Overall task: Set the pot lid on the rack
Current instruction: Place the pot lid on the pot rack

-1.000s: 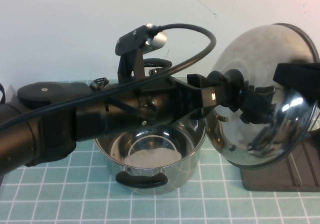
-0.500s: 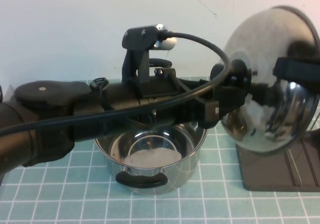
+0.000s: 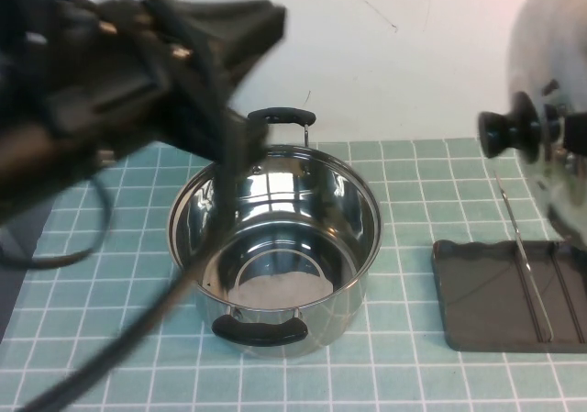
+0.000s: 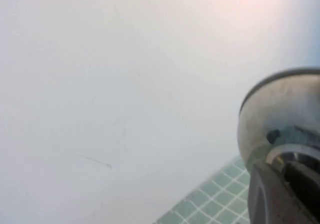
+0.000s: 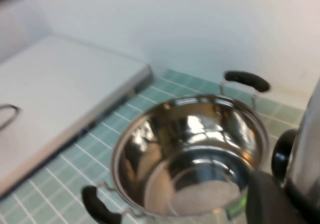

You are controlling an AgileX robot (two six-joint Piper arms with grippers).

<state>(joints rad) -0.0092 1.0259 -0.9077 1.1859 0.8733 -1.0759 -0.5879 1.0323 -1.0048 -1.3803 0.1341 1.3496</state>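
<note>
The shiny pot lid (image 3: 550,82) stands upright at the far right, partly cut off, with its black knob (image 3: 504,132) pointing left. It hangs above the dark rack (image 3: 486,302), whose ridges lie flat. My right gripper (image 3: 576,135) is shut on the lid's rim. In the right wrist view the lid (image 5: 307,149) and one dark finger (image 5: 272,199) show. My left gripper (image 3: 248,36) is a blur at the upper left, away from the knob and empty. The left wrist view shows the lid (image 4: 285,109) at a distance.
The steel pot (image 3: 275,238) with two black handles stands open in the middle of the green tiled mat (image 3: 413,183), left of the rack; it also shows in the right wrist view (image 5: 190,149). A white slab (image 5: 50,94) lies beyond the mat's edge.
My left gripper has let go of the knob and swung back to the upper left. The lid has moved right with my right gripper and now stands more edge-on.
</note>
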